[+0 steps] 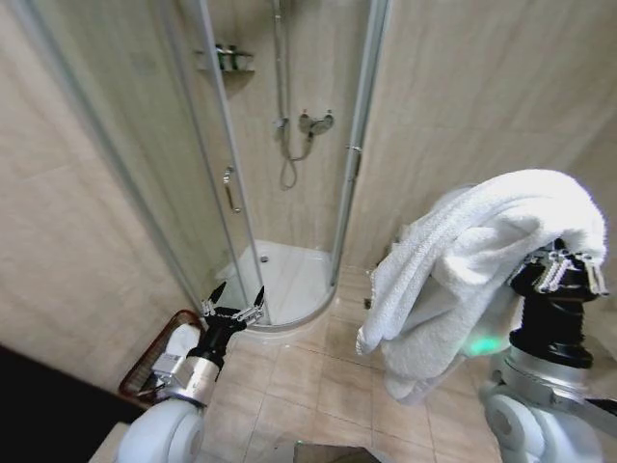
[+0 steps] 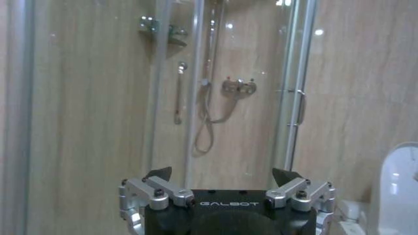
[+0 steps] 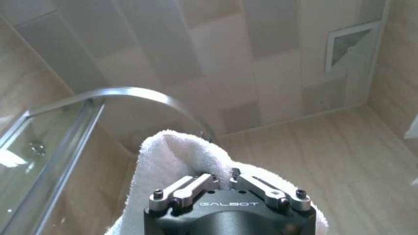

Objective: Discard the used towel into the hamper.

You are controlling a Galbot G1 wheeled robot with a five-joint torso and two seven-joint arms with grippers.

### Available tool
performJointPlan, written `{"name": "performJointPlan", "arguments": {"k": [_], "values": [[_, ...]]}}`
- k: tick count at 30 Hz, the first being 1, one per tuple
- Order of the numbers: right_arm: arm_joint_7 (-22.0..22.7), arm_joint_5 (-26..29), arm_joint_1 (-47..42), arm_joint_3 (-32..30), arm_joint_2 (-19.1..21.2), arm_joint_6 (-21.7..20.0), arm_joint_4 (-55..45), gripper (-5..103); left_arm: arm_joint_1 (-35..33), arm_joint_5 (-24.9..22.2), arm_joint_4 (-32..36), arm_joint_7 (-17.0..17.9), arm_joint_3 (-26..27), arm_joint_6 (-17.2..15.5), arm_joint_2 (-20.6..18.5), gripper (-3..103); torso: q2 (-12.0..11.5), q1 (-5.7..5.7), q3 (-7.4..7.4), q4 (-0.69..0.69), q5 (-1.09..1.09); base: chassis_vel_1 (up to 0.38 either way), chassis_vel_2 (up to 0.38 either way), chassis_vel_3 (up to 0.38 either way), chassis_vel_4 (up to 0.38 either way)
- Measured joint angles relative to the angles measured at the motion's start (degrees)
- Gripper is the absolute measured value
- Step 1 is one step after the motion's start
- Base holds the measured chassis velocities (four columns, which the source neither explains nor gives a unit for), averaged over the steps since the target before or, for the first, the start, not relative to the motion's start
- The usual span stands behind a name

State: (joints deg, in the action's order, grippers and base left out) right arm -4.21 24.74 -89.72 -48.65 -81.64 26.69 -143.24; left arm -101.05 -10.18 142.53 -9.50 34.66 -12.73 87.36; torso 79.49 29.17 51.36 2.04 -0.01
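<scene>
Towel (image 1: pixel 482 251), white and bulky, is carried high on the robot's right: the right hand (image 1: pixel 569 272) points upward with its fingers pinched on a fold, and the rest of the cloth drapes over and down the arm toward the floor. The hamper (image 1: pixel 162 359) stands low on the robot's left, on the tiled floor against the wall beside the shower enclosure (image 1: pixel 280 174), partly hidden behind the left arm; towel and hamper are well apart. The left hand (image 1: pixel 232 309) is raised in front of the shower door, jaws spread wide and holding nothing. Risks, as judged from this position: the grip takes only a small fold, so the hanging bulk could slide free on the way across; the long tail could drag on the floor, catch on the robot's own body, or snag on the hamper's wire rim and leave the towel half outside; and the left arm stands between towel and hamper, so a direct sweep could foul it. The head view alone shows the hamper and the full drape. The right wrist view shows the fingers (image 3: pixel 189 188) closed with terry cloth bunched between them, against ceiling tiles, which confirms the upward pose. The left wrist view shows the spread fingertips (image 2: pixel 160 175) and the shower fittings, plus what may be a toilet at its edge, though too little shows to be sure.
</scene>
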Motion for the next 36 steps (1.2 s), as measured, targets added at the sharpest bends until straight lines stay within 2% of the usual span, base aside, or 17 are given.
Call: {"name": "performJointPlan", "arguments": {"k": [6,21,27,36], "values": [[-0.1,0.0,-0.1,-0.2,0.1,-0.4,0.0,3,0.0,0.0,0.0,0.0,0.0,0.0,0.0,100,0.0,0.01,0.02,-0.04,0.02,0.009,0.004,0.006,0.006],[-0.2,-0.1,-0.4,-0.1,0.2,-0.5,0.0,3,0.0,0.0,0.0,0.0,0.0,0.0,0.0,100,0.1,0.04,0.04,-0.02,0.0,0.026,0.022,-0.03,-0.034],[-2.3,2.7,-0.5,0.5,0.3,0.7,0.0,3,0.0,0.0,0.0,0.0,0.0,0.0,0.0,100,0.1,0.03,0.04,-0.02,0.0,0.06,0.041,-0.044,-0.044],[-3.1,3.1,0.2,0.6,0.7,1.1,0.0,3,0.0,0.0,0.0,0.0,0.0,0.0,0.0,100,-1.1,-0.52,-0.54,-0.03,0.02,0.004,0.003,0.011,0.012]]}}
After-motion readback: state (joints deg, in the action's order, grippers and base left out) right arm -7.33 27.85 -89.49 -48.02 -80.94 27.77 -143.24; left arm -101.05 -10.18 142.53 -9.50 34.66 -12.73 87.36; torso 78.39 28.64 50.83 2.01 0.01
